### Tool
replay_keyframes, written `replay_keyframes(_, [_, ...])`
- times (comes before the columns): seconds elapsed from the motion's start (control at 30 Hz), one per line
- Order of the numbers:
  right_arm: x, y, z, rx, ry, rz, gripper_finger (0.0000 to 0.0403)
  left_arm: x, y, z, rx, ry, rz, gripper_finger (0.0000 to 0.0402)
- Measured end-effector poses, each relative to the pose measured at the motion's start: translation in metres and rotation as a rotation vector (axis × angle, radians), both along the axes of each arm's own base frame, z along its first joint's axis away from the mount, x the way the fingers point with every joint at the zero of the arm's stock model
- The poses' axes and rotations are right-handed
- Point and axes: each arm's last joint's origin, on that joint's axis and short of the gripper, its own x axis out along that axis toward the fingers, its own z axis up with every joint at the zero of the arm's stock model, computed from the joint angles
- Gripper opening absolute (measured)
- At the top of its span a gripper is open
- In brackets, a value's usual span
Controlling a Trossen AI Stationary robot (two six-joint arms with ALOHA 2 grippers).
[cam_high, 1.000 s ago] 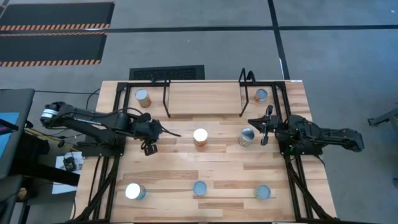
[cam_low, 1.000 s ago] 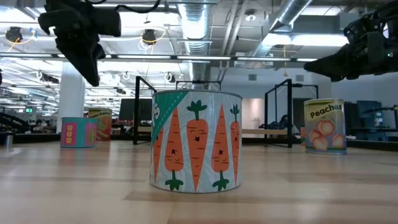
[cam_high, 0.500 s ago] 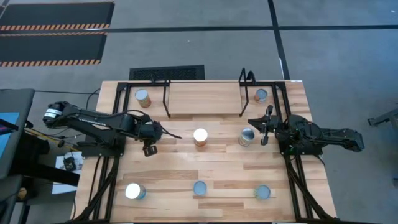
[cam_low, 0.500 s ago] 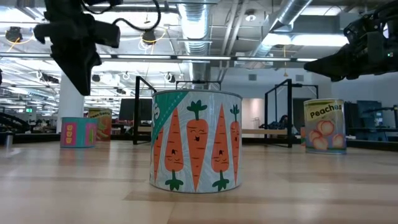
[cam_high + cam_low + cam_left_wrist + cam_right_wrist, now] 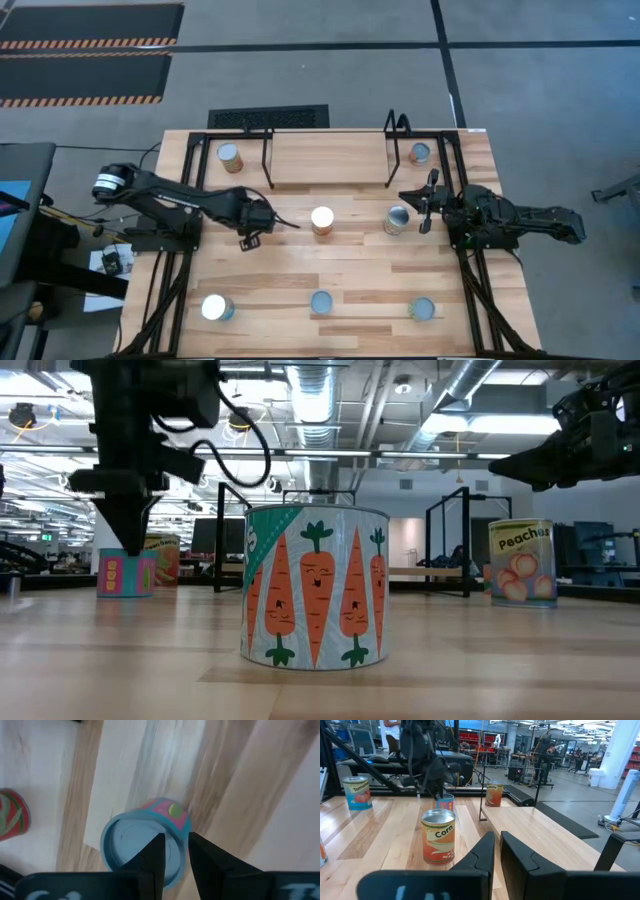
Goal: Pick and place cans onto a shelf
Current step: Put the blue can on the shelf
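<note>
Several cans stand upright on the tabletop. A blue-topped, pink-sided can (image 5: 322, 220) is left of the middle, a corn can (image 5: 397, 220) to its right, and others are at the far corners (image 5: 230, 157) (image 5: 419, 153) and along the near edge (image 5: 322, 302). The light-wood shelf (image 5: 330, 157) stands on black legs at the far middle. My left gripper (image 5: 248, 241) is part open, points down above the pink can (image 5: 145, 847), and holds nothing. My right gripper (image 5: 407, 196) is slightly open and empty, just right of the corn can (image 5: 438, 837).
The shelf's black rod legs (image 5: 266, 160) (image 5: 393, 150) stand next to the two far cans. A carrot can (image 5: 315, 585) stands close to the low camera, with a peach can (image 5: 522, 560) to its right. Bare planks lie between the middle row and the near row.
My left gripper has gone a little toward the table's right edge, toward the middle can. It has come down and tipped from a slant to point straight down. The cans have not moved.
</note>
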Motion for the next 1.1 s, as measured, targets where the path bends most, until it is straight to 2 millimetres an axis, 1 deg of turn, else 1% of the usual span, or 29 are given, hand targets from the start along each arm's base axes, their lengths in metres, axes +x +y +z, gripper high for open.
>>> replay_keyframes(0.17, [0.000,0.000,0.000,0.000,0.000,0.000,0.0056,0.003,0.003,-0.006,0.002,0.031,0.012,0.0074])
replay_keyframes(0.3, [0.000,0.000,0.000,0.000,0.000,0.000,0.0056,0.003,0.003,-0.007,-0.002,0.047,-0.034,0.0069])
replay_keyframes(0.37, [0.000,0.000,0.000,0.000,0.000,0.000,0.0056,0.003,0.003,-0.007,-0.019,0.049,-0.043,0.0055])
replay_keyframes(0.47, [0.000,0.000,0.000,0.000,0.000,0.000,0.0056,0.003,0.001,-0.006,-0.054,0.058,-0.083,0.0017])
replay_keyframes(0.5, [0.000,0.000,0.000,0.000,0.000,0.000,0.0056,0.003,0.001,-0.006,-0.061,0.059,-0.095,0.0010])
replay_keyframes(0.57, [0.000,0.000,0.000,0.000,0.000,0.000,0.0056,0.005,0.000,-0.004,-0.072,0.061,-0.118,0.0006])
replay_keyframes(0.63, [0.000,0.000,0.000,0.000,0.000,0.000,0.0056,0.011,-0.004,0.003,-0.101,0.041,-0.155,0.0003])
replay_keyframes(0.77, [0.000,0.000,0.000,0.000,0.000,0.000,0.0056,0.032,-0.010,0.036,-0.162,-0.080,-0.261,0.0001])
replay_keyframes(0.9, [0.000,0.000,0.000,0.000,0.000,0.000,0.0056,0.054,-0.010,0.087,-0.141,-0.253,-0.318,0.0001])
replay_keyframes(1.0, [0.000,0.000,0.000,0.000,0.000,0.000,0.0056,0.066,0.000,0.129,-0.077,-0.384,-0.316,0.0001])
replay_keyframes(1.1, [0.000,0.000,0.000,0.000,0.000,0.000,0.0056,0.078,0.018,0.162,-0.001,-0.471,-0.288,0.0000])
